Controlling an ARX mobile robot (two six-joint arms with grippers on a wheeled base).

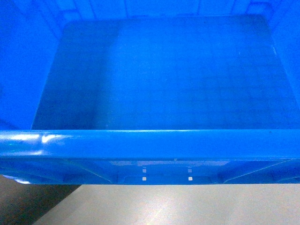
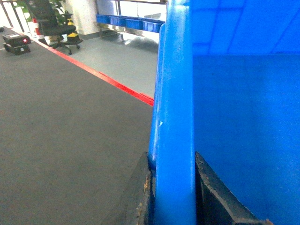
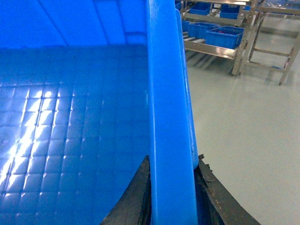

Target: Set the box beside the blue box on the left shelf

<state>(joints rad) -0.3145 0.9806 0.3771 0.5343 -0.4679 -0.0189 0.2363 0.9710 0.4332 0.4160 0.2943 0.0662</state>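
head view is almost filled by the large bright-blue plastic crate (image 1: 159,75), held up close to us, its thick near rim running across the frame above pale floor (image 1: 187,206) and its faint grid-patterned bottom bare. from the left wrist we see our left gripper (image 2: 172,187) pinching the crate's left rim, one dark finger (image 2: 143,197) outside the wall and one inside. our right gripper (image 3: 172,192) pinches the right rim the same way. beyond the left rim lie dark grey flooring (image 2: 70,140), a red floor stripe (image 2: 108,79) and a black office chair (image 2: 49,21). beyond the right rim, metal racks (image 3: 220,47) carry smaller blue bins (image 3: 225,35), well apart from us.
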